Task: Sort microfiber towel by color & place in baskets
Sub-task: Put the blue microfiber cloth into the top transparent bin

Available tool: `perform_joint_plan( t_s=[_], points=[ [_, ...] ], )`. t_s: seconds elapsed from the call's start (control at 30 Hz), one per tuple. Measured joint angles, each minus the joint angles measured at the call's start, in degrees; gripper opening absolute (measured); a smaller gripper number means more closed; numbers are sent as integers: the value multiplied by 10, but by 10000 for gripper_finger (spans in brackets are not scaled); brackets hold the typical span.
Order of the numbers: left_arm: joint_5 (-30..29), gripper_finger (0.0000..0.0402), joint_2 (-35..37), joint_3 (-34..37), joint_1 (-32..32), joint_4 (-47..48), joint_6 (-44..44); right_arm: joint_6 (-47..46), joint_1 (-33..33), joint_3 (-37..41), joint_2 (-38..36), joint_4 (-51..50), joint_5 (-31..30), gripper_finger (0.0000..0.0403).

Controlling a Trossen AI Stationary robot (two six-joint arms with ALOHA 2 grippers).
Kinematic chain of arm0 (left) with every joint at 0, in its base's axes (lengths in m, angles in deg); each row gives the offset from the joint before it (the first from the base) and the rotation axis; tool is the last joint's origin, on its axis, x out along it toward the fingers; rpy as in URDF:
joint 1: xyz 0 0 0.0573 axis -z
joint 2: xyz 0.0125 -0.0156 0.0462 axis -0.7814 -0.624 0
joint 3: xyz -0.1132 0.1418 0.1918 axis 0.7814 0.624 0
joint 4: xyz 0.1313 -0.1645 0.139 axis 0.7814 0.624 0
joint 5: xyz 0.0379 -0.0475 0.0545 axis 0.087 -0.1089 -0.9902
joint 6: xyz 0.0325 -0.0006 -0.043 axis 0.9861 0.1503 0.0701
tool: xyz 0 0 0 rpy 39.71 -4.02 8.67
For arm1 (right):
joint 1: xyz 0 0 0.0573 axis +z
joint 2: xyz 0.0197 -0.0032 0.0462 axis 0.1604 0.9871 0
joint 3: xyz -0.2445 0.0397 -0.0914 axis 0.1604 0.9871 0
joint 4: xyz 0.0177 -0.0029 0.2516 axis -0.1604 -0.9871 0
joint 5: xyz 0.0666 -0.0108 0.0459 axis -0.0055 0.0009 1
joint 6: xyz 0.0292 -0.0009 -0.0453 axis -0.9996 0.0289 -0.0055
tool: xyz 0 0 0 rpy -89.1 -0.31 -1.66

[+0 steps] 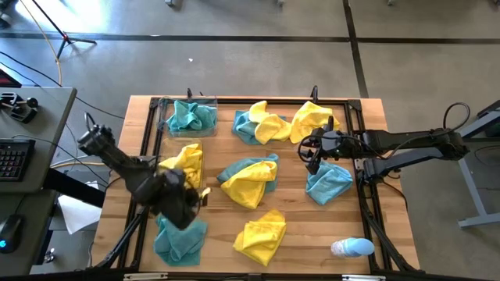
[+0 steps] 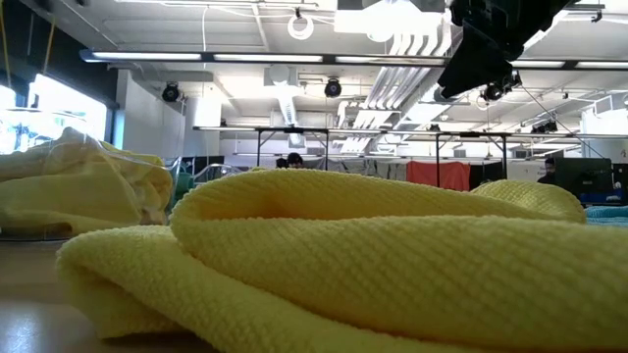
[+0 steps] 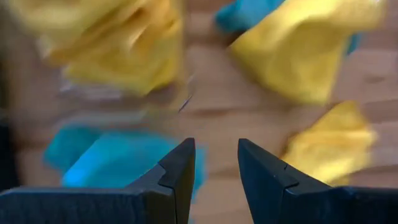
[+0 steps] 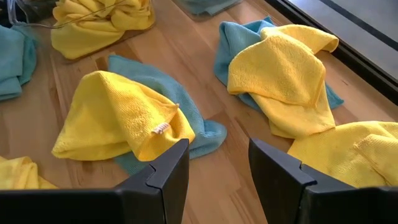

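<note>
Towels scattered over the wooden table (image 1: 297, 226), yellow and teal mixed, most still loose. High view: one clear basket (image 1: 166, 115) sits in the upper left of the frame with a teal towel (image 1: 192, 116) in it; a second basket (image 1: 173, 160), just below it at left, appears to hold a yellow towel (image 1: 186, 160), though its walls are hard to make out. Unsorted: a teal/yellow tangle (image 1: 260, 123) at top centre, a yellow towel at upper right (image 1: 311, 119), a yellow-on-teal pair in the middle (image 1: 248, 179), a teal towel at right (image 1: 328, 181), a yellow one at lower centre (image 1: 262, 236), a teal one at lower left (image 1: 180, 238).

Left gripper (image 3: 216, 163): empty, fingers parted by a narrow gap, hovering at left of the high view between the yellow basket and the lower-left teal towel.

Right gripper (image 4: 217, 167): empty, fingers moderately apart, at right of the high view beside the upper-right yellow towel and above the right teal one.

Handling judgement: cloths look light, soft and limp, fuzzy enough to grip well. They will drape and drag a neighbour where overlapped. Best pinch on a raised fold or peak, e.g. the hump of the middle yellow towel (image 4: 121, 118), away from the teal beneath it
</note>
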Motion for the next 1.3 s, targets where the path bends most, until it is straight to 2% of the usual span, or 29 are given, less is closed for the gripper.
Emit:
perform_joint_plan(
  t_s=[0.13,0.27,0.5,0.73,1.17,1.3],
  points=[
    [68,108,-33,1,38,-4,-33,0,0,0,0,0,0,161],
    [79,108,-71,10,65,-45,-31,4,0,0,0,0,0,161],
    [179,108,-132,10,94,-61,-36,5,0,0,0,0,0,161],
    [254,108,-174,10,120,-63,-46,6,0,0,0,0,0,161],
    [267,108,-243,10,145,-74,-54,2,0,0,0,0,0,161],
    [239,108,-255,10,144,-94,-49,0,0,0,0,2,0,161]
  ],
)
